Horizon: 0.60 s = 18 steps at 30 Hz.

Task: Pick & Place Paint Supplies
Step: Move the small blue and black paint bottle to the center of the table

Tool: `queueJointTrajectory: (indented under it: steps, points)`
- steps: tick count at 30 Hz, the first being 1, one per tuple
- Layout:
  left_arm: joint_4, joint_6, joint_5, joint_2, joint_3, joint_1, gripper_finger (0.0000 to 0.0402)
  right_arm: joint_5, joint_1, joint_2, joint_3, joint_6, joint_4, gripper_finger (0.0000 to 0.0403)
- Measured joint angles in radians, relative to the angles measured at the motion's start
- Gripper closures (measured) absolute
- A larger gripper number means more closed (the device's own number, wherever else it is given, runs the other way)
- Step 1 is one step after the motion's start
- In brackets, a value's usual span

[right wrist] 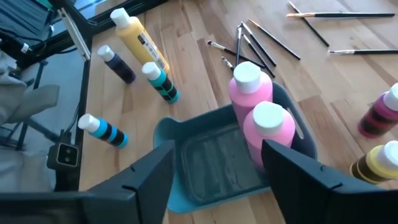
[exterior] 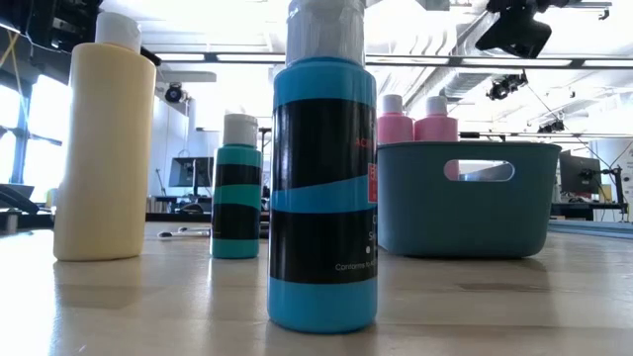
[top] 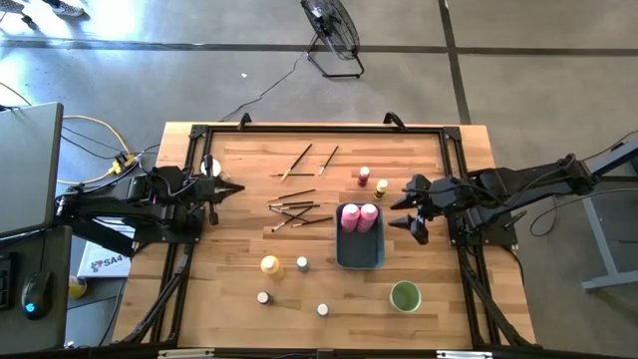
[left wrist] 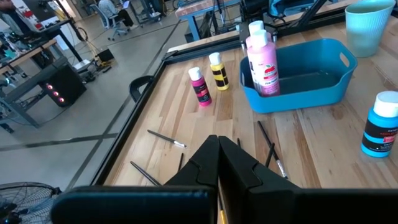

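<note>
Fingers of the left gripper (top: pixel 231 188) are pressed together with nothing between them, at the table's left side. Just ahead of them lies a cluster of paintbrushes (top: pixel 296 210), with three more brushes (top: pixel 311 159) farther off toward the far edge. Near the front edge, to one side of that gripper, stand the large yellow bottle (top: pixel 270 265) and three small jars (top: pixel 302 263). The blue-grey tray (top: pixel 360 250) sits between the two grippers, closer to the right one, and holds two pink bottles (top: pixel 359 215) upright at its far end. A small magenta jar (top: pixel 364 177) and a yellow jar (top: pixel 382 186) stand just beyond it. The right gripper (top: pixel 414 208) hovers beside the tray with its fingers spread wide, holding nothing. The green cup (top: pixel 405 296) stands nearer the front edge.
</note>
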Motion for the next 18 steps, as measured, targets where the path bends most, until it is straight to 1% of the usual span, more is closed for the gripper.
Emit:
queueJointTrajectory:
  steps: [5,9,15,18]
  points:
    - [-0.022,-0.002,0.0,0.0,0.0,0.0,0.0402,0.003,0.0,0.0,0.0,0.0,0.0,0.0211]
    - [-0.029,-0.041,-0.001,0.0,0.0,0.0,0.0402,0.003,0.0,0.0,0.0,-0.006,0.0,0.023]
    - [-0.031,-0.073,-0.002,0.0,0.0,0.0,0.0402,0.002,0.0,0.0,0.0,-0.027,0.0,0.024]
    - [-0.031,-0.075,-0.003,0.0,0.0,0.0,0.0402,0.002,0.0,0.0,0.0,-0.074,0.0,0.024]
